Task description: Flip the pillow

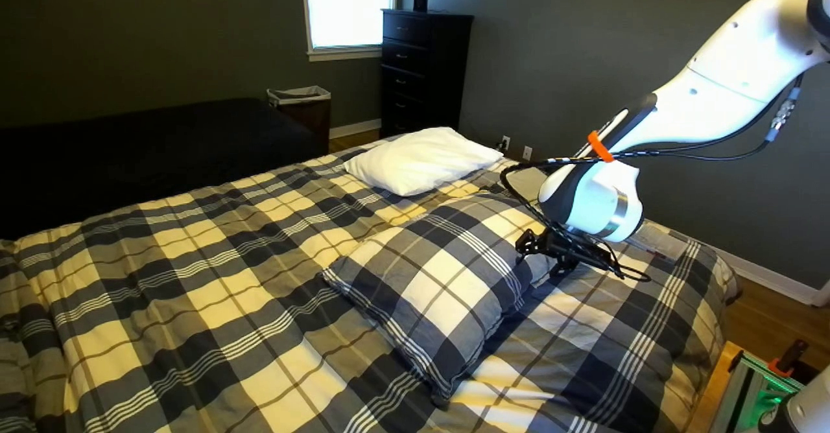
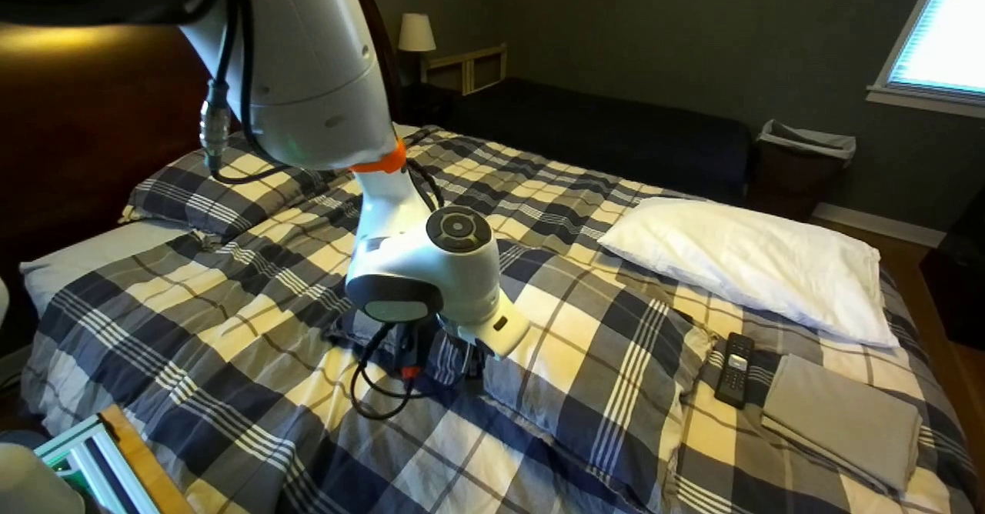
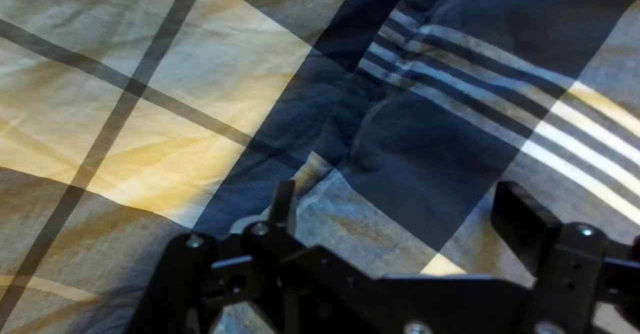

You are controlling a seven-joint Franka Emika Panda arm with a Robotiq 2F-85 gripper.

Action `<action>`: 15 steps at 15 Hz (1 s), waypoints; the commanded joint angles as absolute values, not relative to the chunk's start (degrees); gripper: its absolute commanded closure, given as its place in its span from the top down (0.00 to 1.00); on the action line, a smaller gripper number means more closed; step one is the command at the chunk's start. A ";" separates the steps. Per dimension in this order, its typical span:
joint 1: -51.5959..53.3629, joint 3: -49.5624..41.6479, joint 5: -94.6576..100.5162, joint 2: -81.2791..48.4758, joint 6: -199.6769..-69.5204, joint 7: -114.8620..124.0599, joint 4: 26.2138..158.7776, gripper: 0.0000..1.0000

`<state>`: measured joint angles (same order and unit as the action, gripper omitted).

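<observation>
In both exterior views, looking down across bed and pillow, sharing a window, far right in an exterior view. In the wrist view, facing plaid fabric close up.

Arm shows white, rounded housings, black joint sections and a round, dark button pad. Orange band wraps one section; black external cables include a silver connector. Gripper is black, with silver screw heads.
</observation>
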<state>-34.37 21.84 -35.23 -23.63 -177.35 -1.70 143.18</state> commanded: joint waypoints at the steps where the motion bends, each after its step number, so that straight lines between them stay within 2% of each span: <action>1: -34.99 22.04 -35.23 -24.33 -177.36 -2.15 142.71 1.00; 10: -36.47 19.12 -34.26 -30.60 -178.89 -4.52 140.95 1.00; 15: -45.39 26.94 -35.35 -37.81 -182.38 -9.39 136.81 1.00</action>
